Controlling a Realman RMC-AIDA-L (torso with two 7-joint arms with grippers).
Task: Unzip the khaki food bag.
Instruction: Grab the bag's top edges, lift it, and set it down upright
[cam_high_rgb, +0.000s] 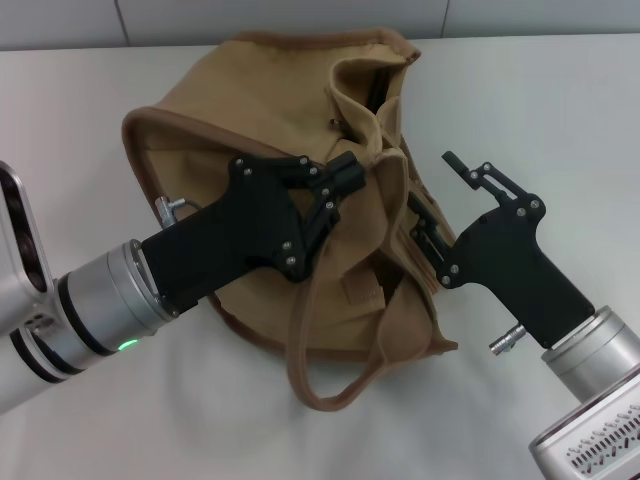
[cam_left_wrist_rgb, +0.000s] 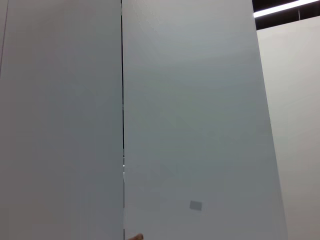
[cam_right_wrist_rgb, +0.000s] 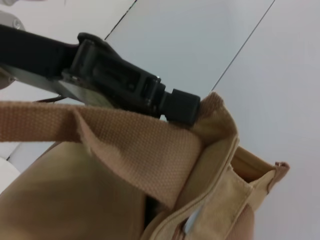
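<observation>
Khaki food bag (cam_high_rgb: 250, 150) on white table (cam_high_rgb: 80, 110)

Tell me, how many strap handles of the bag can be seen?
1 clearly: a strap handle of the khaki food bag loops down onto the table in front. A second one may be bunched near the left gripper, partly hidden.

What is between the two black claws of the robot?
Bunched tan cloth of the bag, as the head view shows. The left gripper pinches a fold near the strap; the right gripper, spread open, reaches in from the other side.
</observation>
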